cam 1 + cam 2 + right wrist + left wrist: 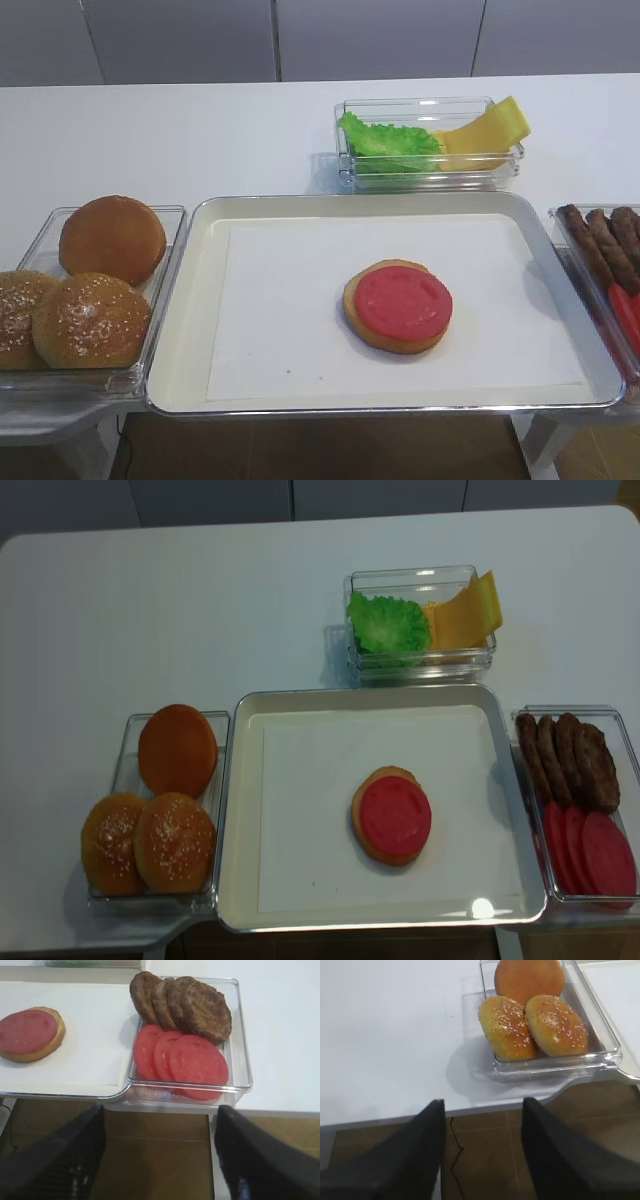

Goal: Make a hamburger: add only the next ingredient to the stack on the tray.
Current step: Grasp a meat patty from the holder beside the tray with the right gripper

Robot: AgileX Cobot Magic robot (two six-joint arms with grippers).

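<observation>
Meat patty [207, 1010] leaning with others in clear bin [242, 1067] behind tomato slices [195, 1062], right of tray [235, 810], stack [391, 815] on liner, right gripper [160, 1152] spread open over floor, left gripper [482, 1152] likewise open

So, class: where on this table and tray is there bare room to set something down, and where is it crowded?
Free: the tray's liner all round the stack, widest to its left; and the bare table behind the bun bin, left of the lettuce bin. Crowded: the bun bin and the patty bin, both full and close against the tray.
</observation>
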